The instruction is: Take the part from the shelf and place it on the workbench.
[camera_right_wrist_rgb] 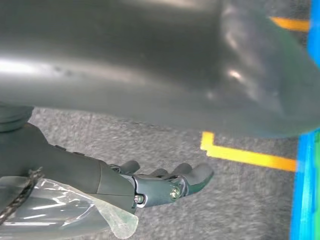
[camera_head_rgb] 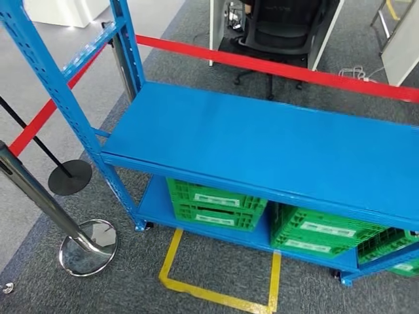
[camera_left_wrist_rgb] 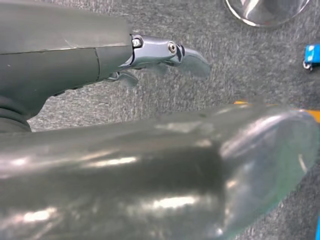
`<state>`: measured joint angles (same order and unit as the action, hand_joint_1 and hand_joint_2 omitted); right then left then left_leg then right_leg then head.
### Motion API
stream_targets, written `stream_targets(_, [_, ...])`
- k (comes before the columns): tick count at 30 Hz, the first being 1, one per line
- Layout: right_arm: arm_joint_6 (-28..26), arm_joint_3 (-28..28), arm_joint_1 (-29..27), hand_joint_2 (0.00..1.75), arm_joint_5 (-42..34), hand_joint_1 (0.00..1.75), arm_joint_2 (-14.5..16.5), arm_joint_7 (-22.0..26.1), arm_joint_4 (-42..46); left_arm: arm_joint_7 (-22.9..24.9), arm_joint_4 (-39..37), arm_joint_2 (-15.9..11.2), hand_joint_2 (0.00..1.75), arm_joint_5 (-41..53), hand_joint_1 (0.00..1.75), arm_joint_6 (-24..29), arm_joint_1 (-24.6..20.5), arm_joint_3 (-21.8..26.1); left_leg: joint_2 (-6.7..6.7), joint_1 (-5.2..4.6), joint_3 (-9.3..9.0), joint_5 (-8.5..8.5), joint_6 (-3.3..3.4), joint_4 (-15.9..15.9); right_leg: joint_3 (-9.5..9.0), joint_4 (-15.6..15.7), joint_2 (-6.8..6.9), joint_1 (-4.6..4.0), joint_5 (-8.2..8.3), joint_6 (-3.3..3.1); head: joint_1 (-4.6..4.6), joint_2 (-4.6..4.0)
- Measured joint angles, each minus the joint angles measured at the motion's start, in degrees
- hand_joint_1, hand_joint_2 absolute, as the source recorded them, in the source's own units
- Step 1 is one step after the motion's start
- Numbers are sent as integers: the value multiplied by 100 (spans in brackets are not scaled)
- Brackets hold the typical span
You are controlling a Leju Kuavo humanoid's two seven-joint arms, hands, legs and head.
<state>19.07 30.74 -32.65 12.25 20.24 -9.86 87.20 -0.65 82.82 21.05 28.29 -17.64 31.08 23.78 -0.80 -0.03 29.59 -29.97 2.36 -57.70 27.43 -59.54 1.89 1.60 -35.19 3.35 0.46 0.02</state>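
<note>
The left robot hand (camera_left_wrist_rgb: 166,52) hangs over grey carpet, its fingers extended and apart, holding nothing. The right robot hand (camera_right_wrist_rgb: 170,185) also hangs above the carpet with its fingers stretched out loosely and nothing in them, near a strip of yellow floor tape (camera_right_wrist_rgb: 249,156). In the head view, a yellow taped rectangle on the floor (camera_head_rgb: 170,258) lies just in front of the blue metal shelf rack (camera_head_rgb: 266,140). To the left stand a chrome stanchion post with a round base (camera_head_rgb: 89,245) and a black disc base (camera_head_rgb: 70,176). Under the rack's bare top board, green plastic crates with white labels (camera_head_rgb: 215,203) sit on the lower board. The part cannot be made out; whether it lies in a crate cannot be told. A red barrier belt (camera_head_rgb: 277,67) runs behind the rack, and beyond it stands a black office chair (camera_head_rgb: 284,29).
</note>
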Motion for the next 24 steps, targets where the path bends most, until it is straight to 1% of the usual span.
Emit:
stream_targets(1, [2,3,-2,0,-4,0,0,1,-4,1,4,2,0,-2,0,0,1,-3,4,4,-20,6,18,23,185,-326,-91,0,-149,-6,12,0])
stream_targets(2, [3,7,-5,0,-8,0,0,1,-9,2,8,1,0,-2,0,0,0,-8,13,2,-29,0,31,30,426,-729,-146,0,-310,-11,17,0])
stream_targets(3, [3,9,-7,0,-8,0,0,1,-15,3,9,2,0,-3,0,0,1,-13,24,-2,-38,-12,36,29,664,-1096,-167,0,-414,-11,19,0])
stream_targets(4, [4,10,-10,0,-10,0,0,0,-22,3,10,2,0,-4,0,0,5,-17,37,-3,-58,-31,33,29,835,-1312,-176,1,-411,-11,18,0])
stream_targets(5, [4,10,-12,0,-11,0,0,-1,-26,4,11,2,0,-6,0,0,6,-22,51,-1,-91,-56,20,28,900,-1313,-177,3,-288,-11,17,0])
stream_targets(6, [4,10,-13,0,-11,0,0,-1,-29,4,11,2,0,-8,0,0,8,-27,65,6,-140,-88,-2,26,847,-1082,-176,7,-54,-13,19,0])
stream_targets(7, [5,11,-14,0,-12,0,0,-2,-30,4,11,2,0,-9,0,0,9,-32,76,14,-194,-127,-33,24,717,-710,-174,11,209,-18,20,0])
stream_targets(8, [6,10,-14,0,-13,0,0,-2,-32,4,12,1,0,-9,0,0,9,-35,85,9,-238,-171,-74,11,575,-359,-175,7,390,-23,25,0])
stream_targets(9, [8,9,-13,0,-14,0,0,-3,-34,5,15,1,0,-9,0,0,10,-38,93,3,-269,-207,-114,2,456,-106,-179,3,494,-46,26,0])
stream_targets(10, [10,9,-15,0,-15,0,0,-4,-37,5,20,-1,0,-9,0,0,11,-39,98,-5,-284,-231,-150,-4,392,16,-183,-7,510,-74,20,0])
stream_targets(11, [11,9,-18,0,-17,0,0,-4,-39,6,27,-2,0,-9,0,0,12,-39,103,-9,-288,-241,-181,-3,370,29,-188,-23,478,-110,14,0])
stream_targets(13, [11,14,-25,0,-20,0,0,-4,-39,6,44,-3,0,-9,0,0,16,-41,103,11,-307,-266,-232,-2,351,42,-190,-26,469,-193,-1,0])
stream_targets(14, [10,16,-26,0,-22,0,0,-4,-39,6,54,-3,0,-11,0,0,16,-43,100,20,-284,-317,-265,-77,334,55,-187,-21,464,-234,-13,0])
stream_targets(15, [11,18,-26,0,-25,0,0,-3,-39,6,64,-2,0,-13,0,0,16,-45,97,27,-204,-415,-296,-261,311,68,-182,-11,456,-272,-23,0])
stream_targets(16, [13,19,-24,0,-26,0,0,-3,-39,8,72,-2,0,-15,0,0,19,-48,94,33,-45,-551,-325,-570,289,75,-177,-8,442,-305,-34,0])
stream_targets(17, [15,20,-22,0,-27,0,0,-2,-39,11,77,-2,0,-17,0,0,21,-50,94,37,177,-698,-344,-964,270,77,-173,-10,420,-331,-44,0])
stream_targets(18, [19,21,-21,0,-27,0,0,-2,-39,16,79,-2,0,-20,0,0,26,-52,94,41,411,-804,-355,-1344,252,77,-173,-15,396,-345,-42,0])
stream_targets(19, [22,24,-20,0,-25,0,0,-2,-40,22,79,-2,0,-25,0,0,33,-52,94,42,596,-817,-357,-1602,232,76,-176,-19,370,-352,-43,0])
stream_targets(20, [25,28,-20,0,-22,0,0,-2,-40,33,80,-3,0,-34,0,1,37,-52,94,41,689,-710,-347,-1660,203,76,-182,-24,338,-349,-44,0])
stream_targets(21, [26,33,-21,0,-18,0,0,-2,-41,47,80,-3,0,-47,0,4,40,-52,95,38,679,-495,-325,-1502,162,77,-189,-28,302,-342,-43,0])
stream_targets(22, [27,38,-21,0,-14,0,0,-2,-41,62,82,-3,0,-60,0,10,43,-52,97,31,586,-223,-288,-1183,114,79,-195,-33,264,-335,-44,0])
stream_targets(23, [23,40,-19,0,-11,0,1,-2,-43,75,85,-3,0,-70,0,16,46,-52,102,19,469,-14,-240,-852,67,82,-199,-33,227,-325,-39,0])
stream_targets(24, [17,41,-14,0,-10,0,1,-2,-44,85,90,-3,0,-76,0,23,51,-54,104,1,364,116,-193,-557,37,80,-208,-40,194,-305,-39,0])
